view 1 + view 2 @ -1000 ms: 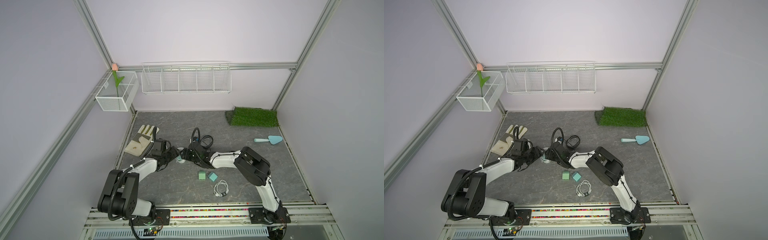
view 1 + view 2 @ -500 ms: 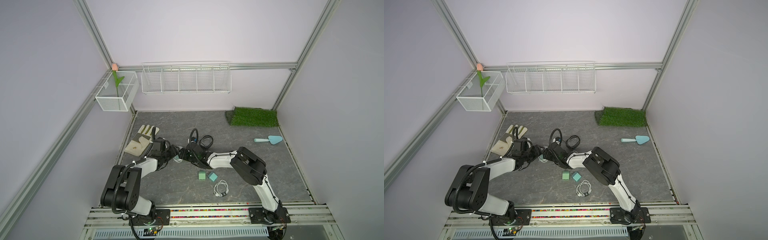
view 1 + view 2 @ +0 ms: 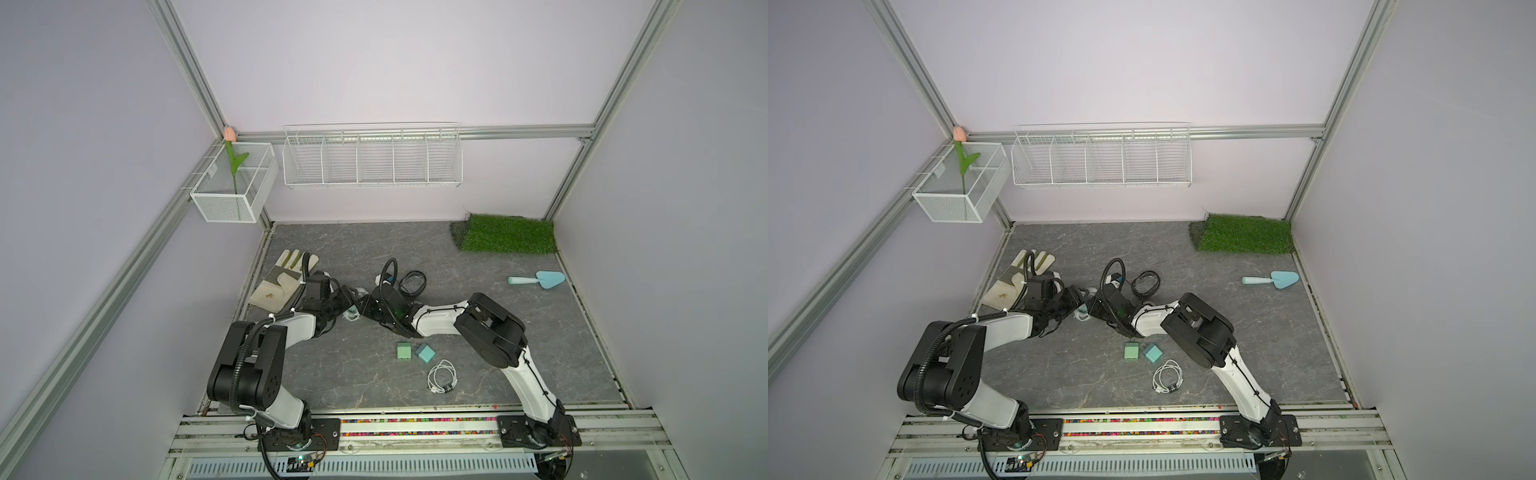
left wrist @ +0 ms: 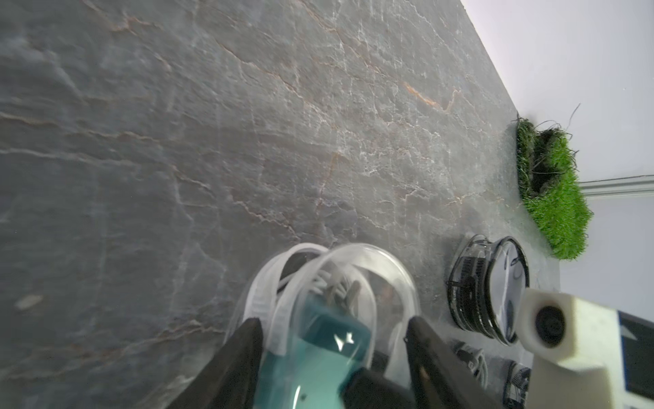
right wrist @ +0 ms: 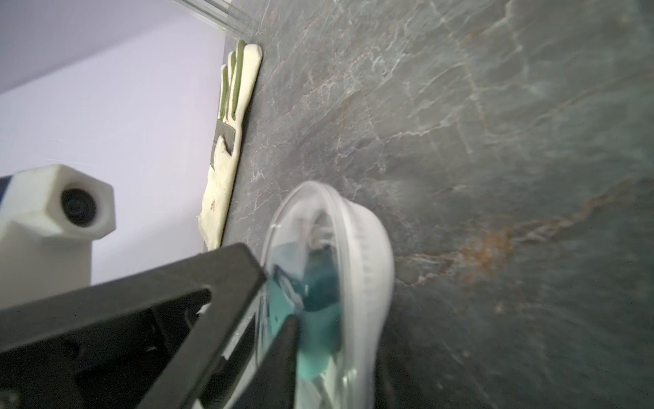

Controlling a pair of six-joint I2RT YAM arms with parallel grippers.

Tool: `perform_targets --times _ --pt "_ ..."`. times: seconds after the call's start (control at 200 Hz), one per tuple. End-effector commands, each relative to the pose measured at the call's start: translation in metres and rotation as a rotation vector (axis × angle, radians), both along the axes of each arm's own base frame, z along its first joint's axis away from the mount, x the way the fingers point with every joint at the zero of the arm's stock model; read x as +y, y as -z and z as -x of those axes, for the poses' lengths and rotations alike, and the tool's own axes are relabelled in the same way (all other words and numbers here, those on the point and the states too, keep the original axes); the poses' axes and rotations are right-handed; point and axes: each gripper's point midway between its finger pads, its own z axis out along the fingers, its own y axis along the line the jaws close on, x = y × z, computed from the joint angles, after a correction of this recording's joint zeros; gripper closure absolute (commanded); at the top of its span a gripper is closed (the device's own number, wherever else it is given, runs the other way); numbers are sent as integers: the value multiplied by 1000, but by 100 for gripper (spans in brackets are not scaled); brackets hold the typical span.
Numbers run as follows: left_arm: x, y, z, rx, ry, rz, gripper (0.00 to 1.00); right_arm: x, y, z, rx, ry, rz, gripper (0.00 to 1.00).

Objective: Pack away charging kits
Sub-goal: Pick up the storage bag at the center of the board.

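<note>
Looking down the left wrist camera, you can see your left gripper clamped across a clear round case with a white rim, one black finger on each side of it. Inside the case sits a teal charger block. Behind the block, a white cable is bunched against the far wall. The case's see-through lid stands ajar over them.

Your right gripper meets the same case from the opposite side. Its jaws are drawn fairly near each other with the edge of the lid between them. That view is smeared, so I cannot tell whether they bite on the lid or only bracket it. In both top views the two grippers sit nose to nose at the left-centre of the table, just beside the work glove, and the case is mostly hidden between them.

The rest of your kit lies loose in front of the right forearm, nearer the rail. A mint-green block and a second teal block sit just beside each other, and a coiled cable lies near them toward the front edge. A black-rimmed case rests on the table on the far side of the right gripper. The light-blue trowel and the grass mat lie well apart from all this, at the right side and the back corner.
</note>
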Motion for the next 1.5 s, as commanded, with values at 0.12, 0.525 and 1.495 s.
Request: perform_targets --times 0.12,0.525,1.495 --pt "-12 -10 35 55 73 1 19 -32 76 36 127 -71 179 81" --pt "24 -2 44 95 -59 -130 13 -36 42 28 -12 -152 103 75" --pt "-17 18 10 40 155 -8 21 -44 53 3 1 -192 39 82"
